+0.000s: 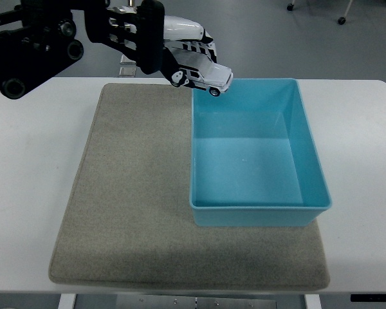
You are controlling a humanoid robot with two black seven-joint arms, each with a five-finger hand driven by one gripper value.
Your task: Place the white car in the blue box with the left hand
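My left hand point(180, 48) comes in from the upper left and is shut on the white car point(204, 76). It holds the car in the air above the far left corner of the blue box point(257, 209). The car is tilted nose down toward the box. The box is open and empty, and stands on the right part of the grey mat point(128, 193). My right arm is out of view.
The white table point(32, 193) carries the mat and box. Two small clear objects point(126, 67) lie beyond the mat's far edge, partly hidden by my arm. Chair casters point(341, 20) stand on the floor at the top right.
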